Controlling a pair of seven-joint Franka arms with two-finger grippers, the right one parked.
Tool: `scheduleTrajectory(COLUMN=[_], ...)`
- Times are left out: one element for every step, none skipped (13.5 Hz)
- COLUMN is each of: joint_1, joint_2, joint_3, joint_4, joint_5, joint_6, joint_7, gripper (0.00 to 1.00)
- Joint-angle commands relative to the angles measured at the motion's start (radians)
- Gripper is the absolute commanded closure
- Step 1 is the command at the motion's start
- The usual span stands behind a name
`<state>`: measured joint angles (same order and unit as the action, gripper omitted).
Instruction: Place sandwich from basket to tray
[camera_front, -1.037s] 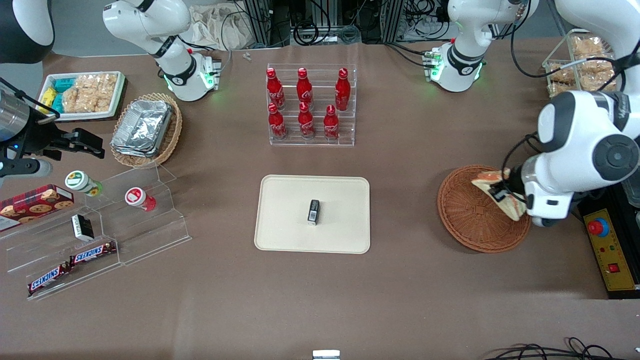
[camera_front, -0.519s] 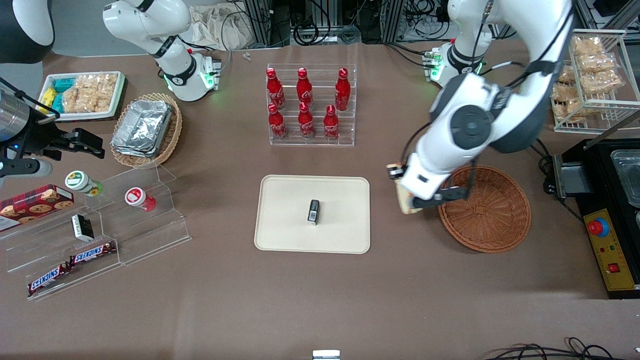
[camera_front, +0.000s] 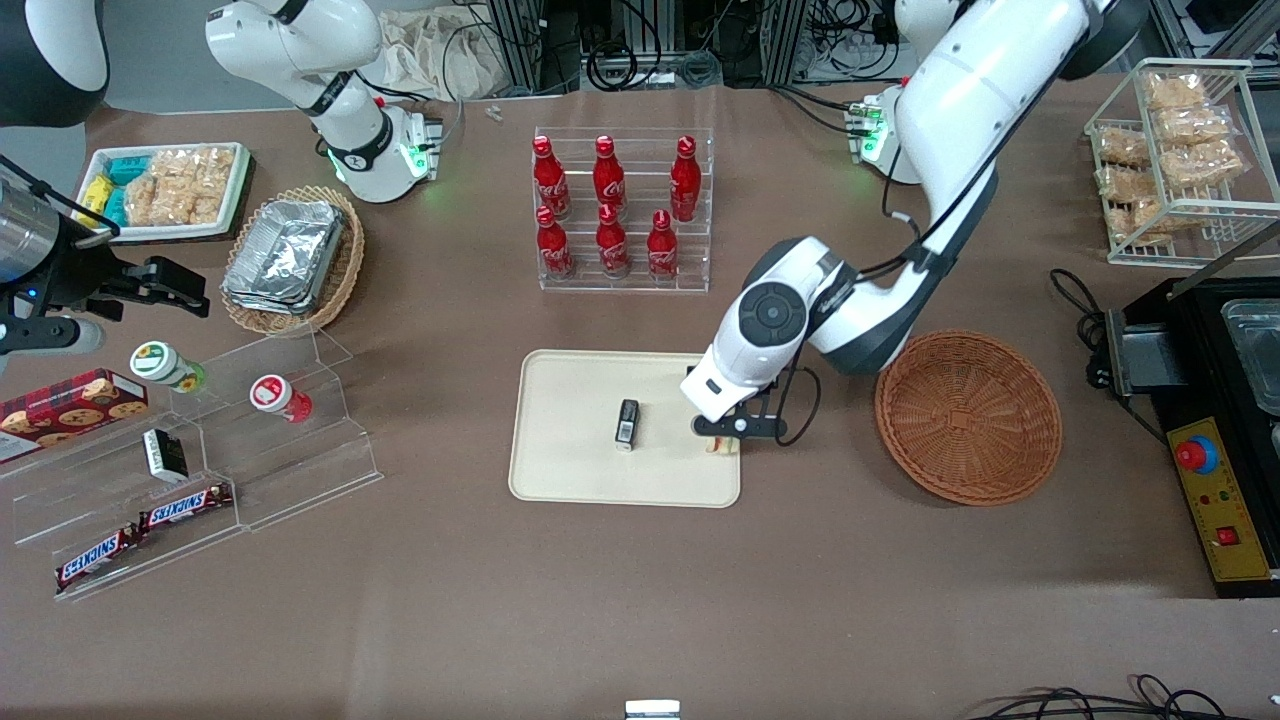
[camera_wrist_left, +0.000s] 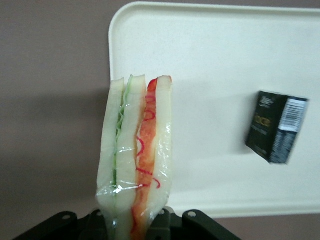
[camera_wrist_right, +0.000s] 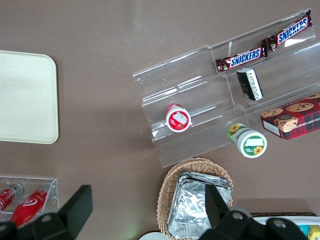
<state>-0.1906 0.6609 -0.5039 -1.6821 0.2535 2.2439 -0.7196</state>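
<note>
The working arm reaches over the brown table (camera_front: 600, 600), and its gripper (camera_front: 727, 432) hangs over the edge of the cream tray (camera_front: 570, 470) that faces the round reddish wicker basket (camera_front: 968, 417). The fingers are clamped on the sandwich (camera_wrist_left: 136, 150); in the wrist view the wrapped wedge stands on edge between them, pale bread outside and red and green filling showing through the clear film. From the front only a small bit of the sandwich (camera_front: 722, 446) peeks out under the gripper, right at the tray's rim, and I cannot tell whether it touches the tray surface or is held just above it. The small black box (camera_front: 627, 422) lies on the tray near its middle, a little apart from the gripper; the wrist view shows the same black box (camera_wrist_left: 276, 126) flat on the tray (camera_wrist_left: 215, 55) beside the sandwich without touching it. The basket sits on the table toward the working arm's end, beside the tray and apart from it, with nothing in it. Farther from the front camera than the tray stands a clear rack of red bottles (camera_front: 612, 205). Toward the parked arm's end there is a tan basket with foil containers (camera_front: 292, 258) and clear steps holding chocolate bars (camera_front: 185, 508) and small jars (camera_front: 278, 396).
</note>
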Motion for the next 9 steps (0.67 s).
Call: scheduleTrajectory(joint_1=[-0.009,-0.018,-0.018,-0.018,-0.015,-0.009,-0.004,0.006,0.028], joint_2=[0.051,0.06,0.065,0.065,0.06,0.043,-0.002,-0.05,-0.094], joint_3=[-0.002,0.001,0.002,0.004,0.004,0.002,0.002,0.002,0.001], joint_4=[0.032,0.032,0.032,0.03,0.03,0.03,0.028,0.03,0.038], joint_5=[0.061,0.078,0.091,0.098,0.098,0.096,0.095,0.092,0.083], joint_6=[0.029,0.034,0.045,0.049,0.048,0.039,0.028,-0.002,-0.041], joint_7=[0.002,0.0,-0.003,-0.015,-0.03,-0.052,-0.078,-0.09,-0.084], gripper=[0.79,0.7,0.48,0.0,0.0,0.0,0.0,0.0,0.0])
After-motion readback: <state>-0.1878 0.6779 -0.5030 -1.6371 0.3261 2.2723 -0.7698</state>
